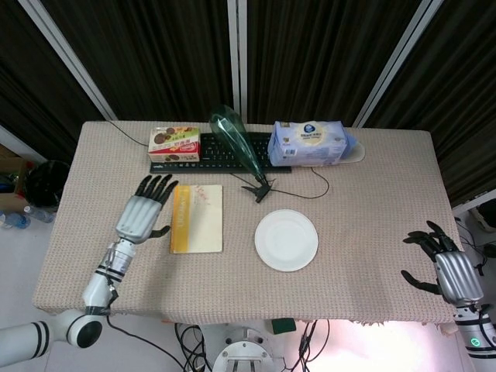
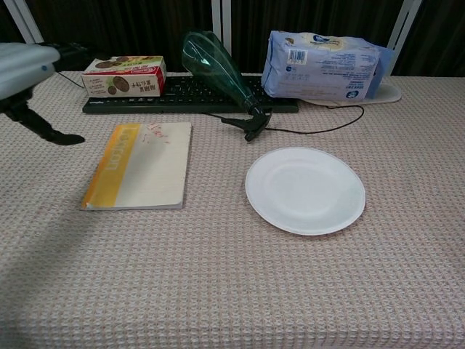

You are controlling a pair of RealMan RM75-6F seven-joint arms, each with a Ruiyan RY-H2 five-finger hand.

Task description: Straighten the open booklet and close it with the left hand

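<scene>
The booklet point(image 1: 197, 218) point(image 2: 140, 165) lies shut and flat on the table, its cream cover up with a yellow band along the left edge. My left hand point(image 1: 143, 211) point(image 2: 27, 80) hovers just left of it, fingers spread, holding nothing and apart from the cover. My right hand point(image 1: 447, 263) hangs off the table's right front corner, fingers spread and empty; the chest view does not show it.
A white paper plate point(image 1: 286, 239) point(image 2: 305, 190) lies right of the booklet. Behind stand a snack box point(image 1: 174, 142), a black keyboard point(image 1: 225, 154), a green spray bottle point(image 1: 242, 147) on its side, and a blue tissue pack point(image 1: 308, 142). A thin cable point(image 1: 314, 186) curls near the plate.
</scene>
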